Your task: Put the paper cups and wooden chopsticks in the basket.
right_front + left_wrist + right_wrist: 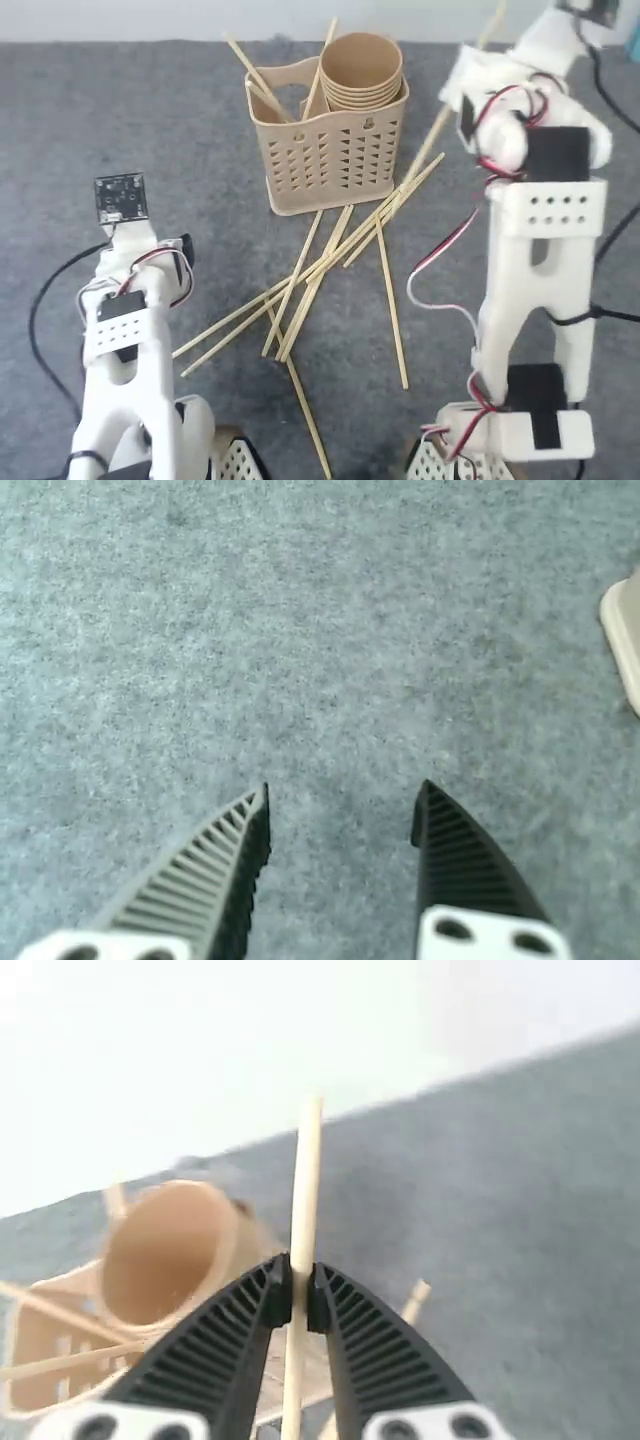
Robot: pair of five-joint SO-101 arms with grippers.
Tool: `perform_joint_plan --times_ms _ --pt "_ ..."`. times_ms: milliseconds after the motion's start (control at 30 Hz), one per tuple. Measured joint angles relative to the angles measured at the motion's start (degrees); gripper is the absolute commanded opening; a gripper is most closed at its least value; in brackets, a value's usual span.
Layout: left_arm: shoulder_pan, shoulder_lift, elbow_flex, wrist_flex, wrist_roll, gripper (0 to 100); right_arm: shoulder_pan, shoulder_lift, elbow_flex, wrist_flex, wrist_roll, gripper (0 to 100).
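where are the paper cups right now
High view: the paper cups sit stacked in the right-hand compartment of the basket, at the far middle of the table.

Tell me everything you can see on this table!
basket: one, beige, far middle of the mat
paper cups: one stack, brown, inside the basket
basket chopsticks: a few, pale wood, leaning beside the cups
loose chopsticks: several, pale wood, scattered before the basket
held chopstick: one, pale wood, in the right gripper
mat: one, grey, under everything
left gripper: black, open, over bare mat
right gripper: black, shut on the held chopstick
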Motion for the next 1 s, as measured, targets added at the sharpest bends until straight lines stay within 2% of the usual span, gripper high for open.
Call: perform_joint_plan --times_ms 200,400,667,867,1000 --pt "0.09 0.0 0.0 0.0 0.0 22 -5.54 -0.35 0.0 2.46 2.81 0.9" --pt "0.0 0.0 0.0 0.0 0.0 22 -6.24 -0.35 0.0 6.42 3.08 0.9" --pt "0.0 0.0 0.0 0.0 0.0 22 -9.32 -7.82 0.35 11.87 3.16 0.9" --pt "0.0 0.0 0.0 0.0 0.0 22 -11.6 -15.38 10.29 11.52 3.34 0.9" --pt "0.0 0.0 0.0 0.0 0.0 22 -11.25 -24.0 21.71 3.87 3.25 0.8"
